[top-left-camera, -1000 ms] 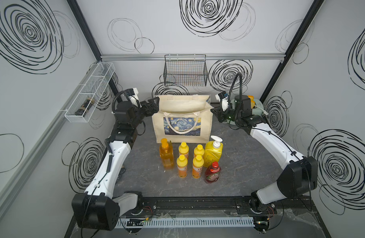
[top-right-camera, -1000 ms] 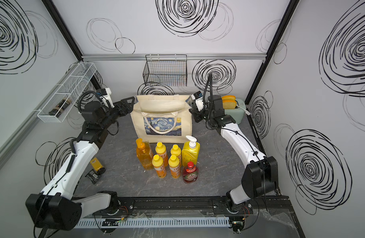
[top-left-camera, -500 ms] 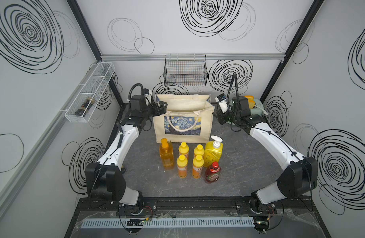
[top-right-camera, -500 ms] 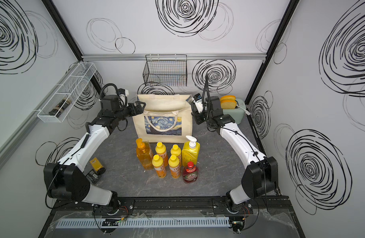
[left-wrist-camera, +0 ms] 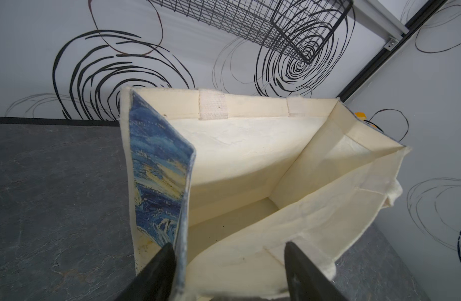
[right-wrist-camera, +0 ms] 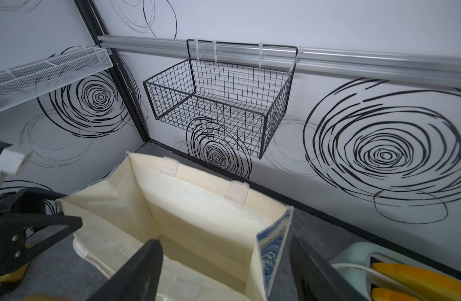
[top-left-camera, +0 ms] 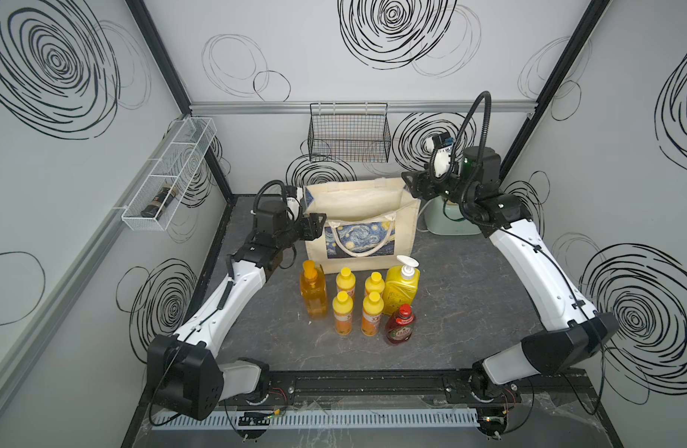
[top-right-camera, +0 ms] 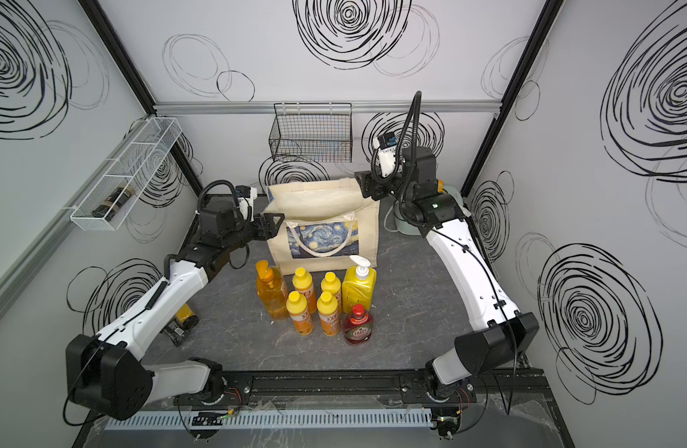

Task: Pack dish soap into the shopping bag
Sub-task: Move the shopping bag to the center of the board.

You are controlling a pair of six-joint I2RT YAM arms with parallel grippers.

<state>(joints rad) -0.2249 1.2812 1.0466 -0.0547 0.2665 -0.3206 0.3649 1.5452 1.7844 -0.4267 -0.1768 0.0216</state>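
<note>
My two overhead cameras sit side by side, high at the front of the cell, tilted down toward the back wall (top-left-camera: 353,58). From well back, both top views take in nearly the same whole scene: the worktop (top-left-camera: 470,302), my left arm (top-left-camera: 225,294) and right arm (top-left-camera: 536,267), the bag (top-left-camera: 373,201) and the wire basket (top-left-camera: 349,135). The camera on my left wrist rides just behind my left tool (left-wrist-camera: 228,245), close over the bag's left end, facing across its open mouth toward the back-right corner. The camera behind my right tool (right-wrist-camera: 224,239) sits close above the bag's right end, facing the back-left corner and the white rack (right-wrist-camera: 49,67). Both wrist views share the bag's inside and the basket.
</note>
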